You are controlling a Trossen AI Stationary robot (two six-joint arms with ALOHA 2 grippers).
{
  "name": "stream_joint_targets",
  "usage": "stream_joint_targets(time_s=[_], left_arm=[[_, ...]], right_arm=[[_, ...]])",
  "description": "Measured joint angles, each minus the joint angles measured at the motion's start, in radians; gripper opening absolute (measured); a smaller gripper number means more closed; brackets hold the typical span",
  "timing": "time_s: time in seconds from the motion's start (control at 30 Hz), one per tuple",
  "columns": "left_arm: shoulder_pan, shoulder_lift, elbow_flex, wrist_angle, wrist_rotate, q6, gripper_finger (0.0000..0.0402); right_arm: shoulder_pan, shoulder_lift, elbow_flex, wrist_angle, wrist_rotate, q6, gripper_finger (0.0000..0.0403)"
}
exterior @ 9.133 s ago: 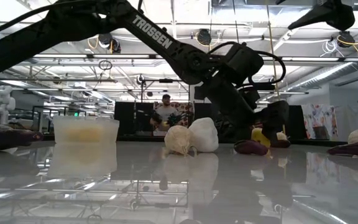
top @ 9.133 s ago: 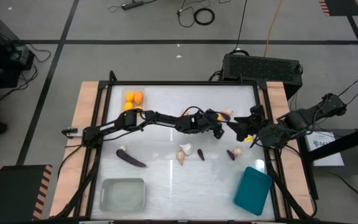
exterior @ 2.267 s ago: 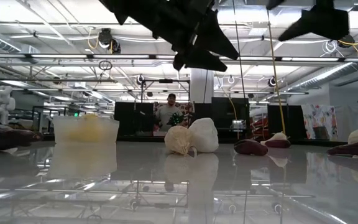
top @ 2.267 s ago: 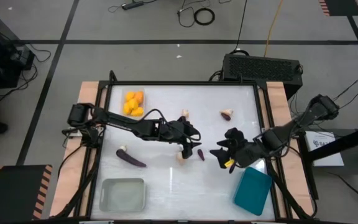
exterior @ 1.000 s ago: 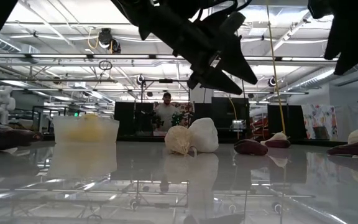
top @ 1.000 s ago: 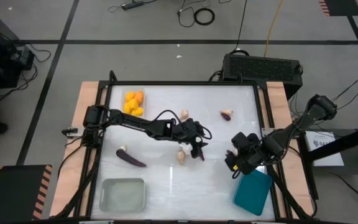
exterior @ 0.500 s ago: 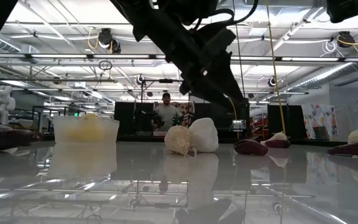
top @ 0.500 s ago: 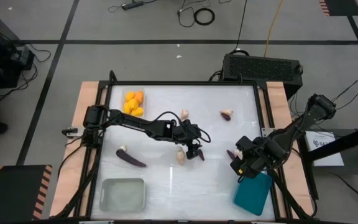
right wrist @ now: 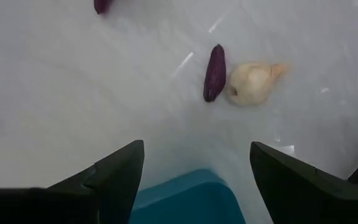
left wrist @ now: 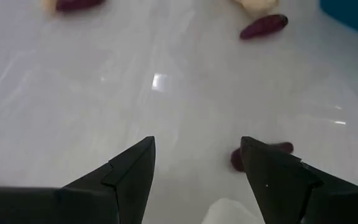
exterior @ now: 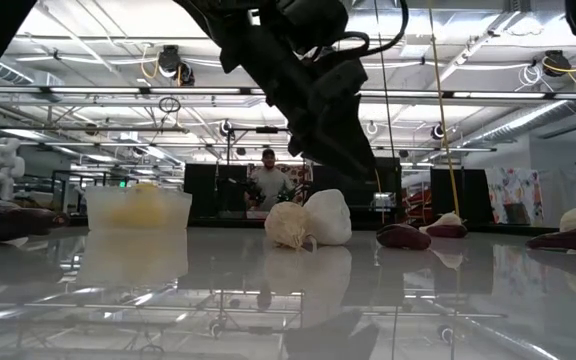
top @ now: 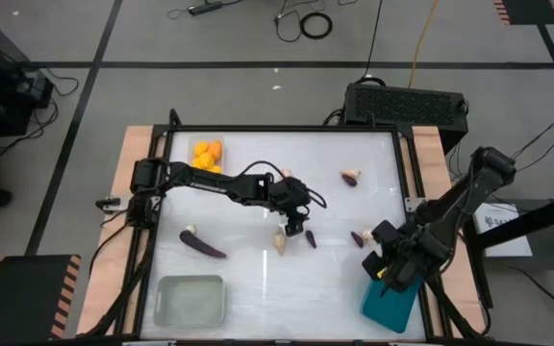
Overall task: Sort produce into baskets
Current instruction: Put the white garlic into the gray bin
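My left gripper (top: 296, 226) hangs open over the table's middle, slanting down. A pale bulb (left wrist: 235, 211) lies just under it and a tiny eggplant (left wrist: 260, 152) lies on the table beside one finger; nothing sits between the fingers. My right gripper (top: 385, 274) stands open, pointing down over the far edge of the teal basket (top: 392, 306), and is empty in the right wrist view (right wrist: 194, 180). Another tiny eggplant (right wrist: 215, 73) lies against a bulb (right wrist: 253, 83) just beyond that basket. The clear basket (top: 207, 157) holds orange fruits.
A long eggplant (top: 203, 245) and a small bulb (top: 189, 230) lie at the left. The greyish basket (top: 191, 299) stands near the front left corner. A bulb with a small eggplant (top: 351, 177) lies at the far right, and another bulb (top: 280, 241) at the middle.
My right gripper has gone toward the table's near right corner, from beside the tiny eggplant to over the teal basket's far edge. My left gripper has drawn back a little toward the table's left and risen over the bulbs. An orange fruit has moved from my left gripper into the clear basket; no other produce has moved.
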State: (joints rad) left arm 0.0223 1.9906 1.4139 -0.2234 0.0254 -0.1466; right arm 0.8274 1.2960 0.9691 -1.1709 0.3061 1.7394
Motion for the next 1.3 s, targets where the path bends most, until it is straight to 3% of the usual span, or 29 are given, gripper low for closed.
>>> stream_joint_targets(time_s=[0.23,0.37,0.63,1.03,1.3], left_arm=[[-0.004,-0.013,0.000,-0.076,0.085,0.161,0.0242],[-0.007,-0.039,0.000,-0.092,0.137,0.080,0.0242],[-0.025,-0.053,0.026,-0.195,0.145,-0.049,0.0242],[-0.044,-0.053,0.026,-0.227,0.159,0.020,0.0244],[-0.037,-0.053,0.026,-0.240,0.165,-0.037,0.0324]], right_arm=[[0.013,0.067,-0.001,0.024,-0.006,0.038,0.0286],[0.012,0.072,-0.001,0.069,-0.003,0.042,0.0286],[0.004,0.072,-0.001,0.083,0.040,0.080,0.0286],[-0.038,0.071,-0.001,0.078,0.043,0.014,0.0286],[-0.120,0.067,-0.001,0.105,0.037,-0.114,0.0286]])
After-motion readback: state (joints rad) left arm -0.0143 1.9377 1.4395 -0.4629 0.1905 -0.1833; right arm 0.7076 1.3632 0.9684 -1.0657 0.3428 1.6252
